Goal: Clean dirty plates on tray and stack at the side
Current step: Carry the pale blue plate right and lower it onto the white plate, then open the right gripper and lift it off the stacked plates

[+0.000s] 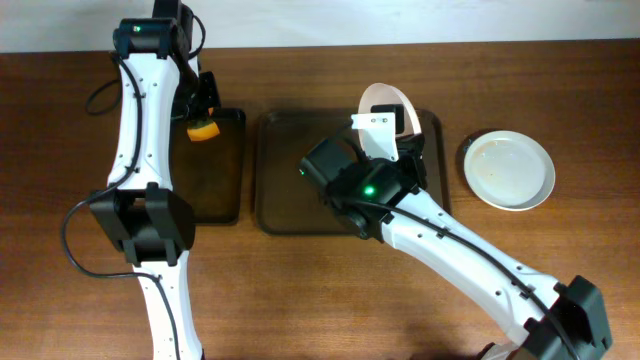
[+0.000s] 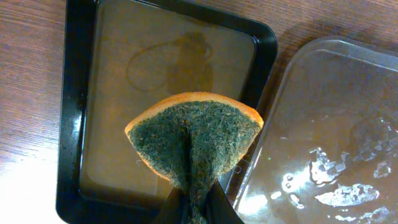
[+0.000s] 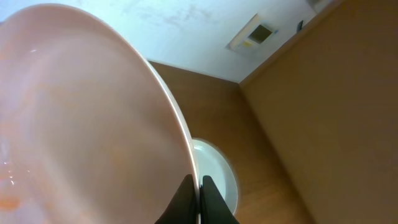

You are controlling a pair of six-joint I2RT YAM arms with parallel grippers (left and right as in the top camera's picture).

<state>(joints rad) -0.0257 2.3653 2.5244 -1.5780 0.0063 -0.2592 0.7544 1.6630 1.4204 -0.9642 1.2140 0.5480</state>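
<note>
My right gripper (image 3: pixel 199 190) is shut on the rim of a faintly pink plate (image 3: pixel 81 124) and holds it tilted on edge over the far right part of the dark brown tray (image 1: pixel 290 190). The plate (image 1: pixel 385 100) has faint orange smears low on its face. A second whitish plate (image 1: pixel 508 170) lies flat on the table right of the tray and also shows in the right wrist view (image 3: pixel 219 177). A third plate is out of view. My left gripper (image 2: pixel 199 208) is shut on an orange-and-green sponge (image 2: pixel 193 140), which hangs over the black tray (image 2: pixel 78 124).
The narrow black tray (image 1: pixel 215 170) sits left of the brown tray and holds a thin film of liquid. The brown tray's wet floor (image 2: pixel 336 124) shows at the right of the left wrist view. The sponge (image 1: pixel 203 128) hangs by the black tray's far end.
</note>
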